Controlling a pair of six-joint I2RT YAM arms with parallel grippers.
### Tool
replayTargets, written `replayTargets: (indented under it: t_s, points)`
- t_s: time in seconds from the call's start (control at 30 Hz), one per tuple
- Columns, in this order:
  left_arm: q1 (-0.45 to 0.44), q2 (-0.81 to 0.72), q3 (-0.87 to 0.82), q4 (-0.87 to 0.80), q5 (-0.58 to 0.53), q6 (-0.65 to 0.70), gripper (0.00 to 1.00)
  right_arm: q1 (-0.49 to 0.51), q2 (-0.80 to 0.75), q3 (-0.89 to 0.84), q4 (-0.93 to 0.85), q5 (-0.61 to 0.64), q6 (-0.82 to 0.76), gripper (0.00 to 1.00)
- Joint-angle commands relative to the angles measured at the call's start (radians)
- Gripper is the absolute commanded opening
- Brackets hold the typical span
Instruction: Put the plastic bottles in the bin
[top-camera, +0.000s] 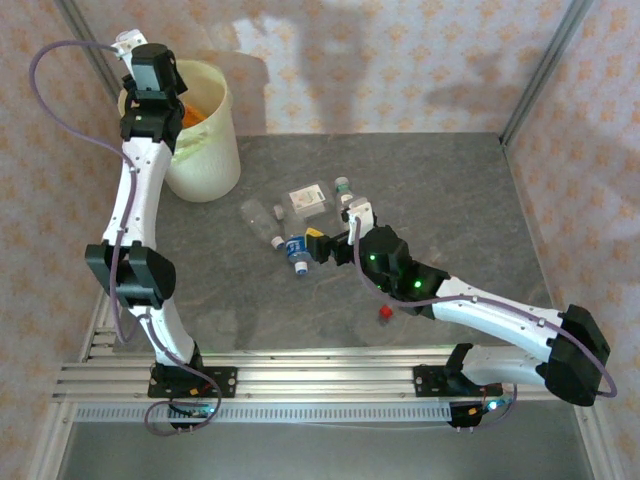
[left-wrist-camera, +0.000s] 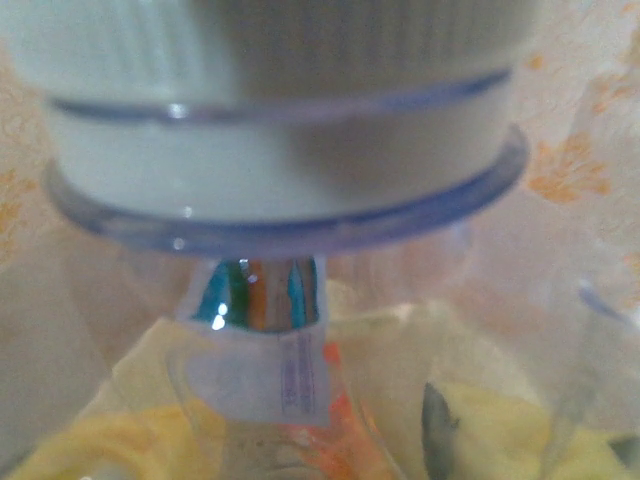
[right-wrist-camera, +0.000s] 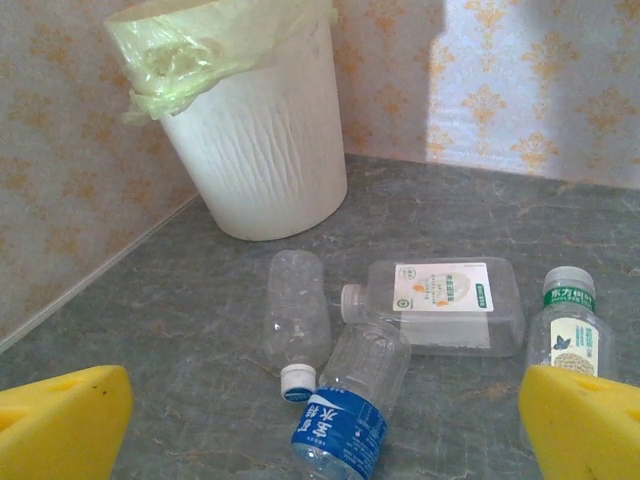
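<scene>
My left gripper (top-camera: 160, 95) hangs over the bin (top-camera: 205, 150), shut on a clear plastic bottle whose white cap (left-wrist-camera: 290, 130) sits right in front of the left wrist camera. Under it lie the yellow liner and orange labels. My right gripper (top-camera: 335, 232) stands open over the table, its yellow pads (right-wrist-camera: 60, 425) wide apart. Between and beyond them lie a blue-labelled bottle (right-wrist-camera: 355, 400), a clear label-less bottle (right-wrist-camera: 295, 310), a flat bottle (right-wrist-camera: 440, 305) and a green-capped bottle (right-wrist-camera: 568, 330). The bin (right-wrist-camera: 255, 150) stands behind them.
A small red cap (top-camera: 385, 313) lies on the grey tabletop beside the right forearm. Patterned walls and metal posts close in the back and sides. The aluminium rail (top-camera: 300, 375) with both arm bases runs along the near edge.
</scene>
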Motion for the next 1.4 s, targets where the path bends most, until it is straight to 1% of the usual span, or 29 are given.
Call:
replayTargets:
  t_s: [0.0, 0.1, 0.2, 0.27, 0.3, 0.37, 0.47, 0.6, 0.67, 0.9, 1.0, 1.13, 1.37]
  points:
    - [0.012, 0.014, 0.042, -0.073, 0.023, -0.008, 0.51, -0.005, -0.016, 0.010, -0.027, 0.024, 0.009, 0.99]
    - [0.030, 0.055, 0.084, -0.124, 0.067, -0.013, 0.52, -0.004, -0.015, 0.012, -0.028, 0.030, 0.008, 0.99]
    - [0.042, 0.144, 0.160, -0.217, 0.025, -0.046, 0.52, -0.005, -0.012, 0.013, -0.029, 0.036, 0.009, 0.99]
    - [0.050, 0.185, 0.211, -0.273, 0.028, -0.073, 0.52, -0.006, -0.010, 0.014, -0.031, 0.038, 0.007, 0.99]
    - [0.053, 0.207, 0.234, -0.297, 0.032, -0.085, 0.55, -0.007, -0.008, 0.014, -0.032, 0.038, 0.008, 0.99]
    - [0.055, 0.239, 0.273, -0.329, 0.048, -0.095, 0.65, -0.006, -0.006, 0.017, -0.037, 0.038, 0.008, 0.99]
    - [0.056, 0.284, 0.340, -0.369, 0.074, -0.097, 0.75, -0.006, -0.005, 0.020, -0.044, 0.038, 0.009, 0.99]
    - [0.057, 0.325, 0.438, -0.424, 0.104, -0.109, 0.83, -0.006, -0.004, 0.019, -0.046, 0.038, 0.015, 0.99]
    - [0.056, 0.323, 0.447, -0.432, 0.113, -0.120, 0.86, -0.006, -0.004, 0.017, -0.045, 0.039, 0.018, 0.99]
    - [0.055, 0.285, 0.446, -0.464, 0.189, -0.150, 0.92, -0.007, 0.009, 0.023, -0.042, 0.036, 0.030, 0.99]
    - [0.053, 0.251, 0.419, -0.469, 0.205, -0.182, 0.95, -0.008, 0.012, 0.024, -0.042, 0.043, 0.035, 0.99]
    - [0.046, 0.158, 0.293, -0.396, 0.249, -0.218, 1.00, -0.007, 0.015, 0.023, -0.039, 0.056, 0.049, 0.99]
    - [0.002, -0.014, 0.073, -0.299, 0.261, -0.270, 1.00, -0.009, 0.024, 0.023, -0.037, 0.099, 0.086, 0.99]
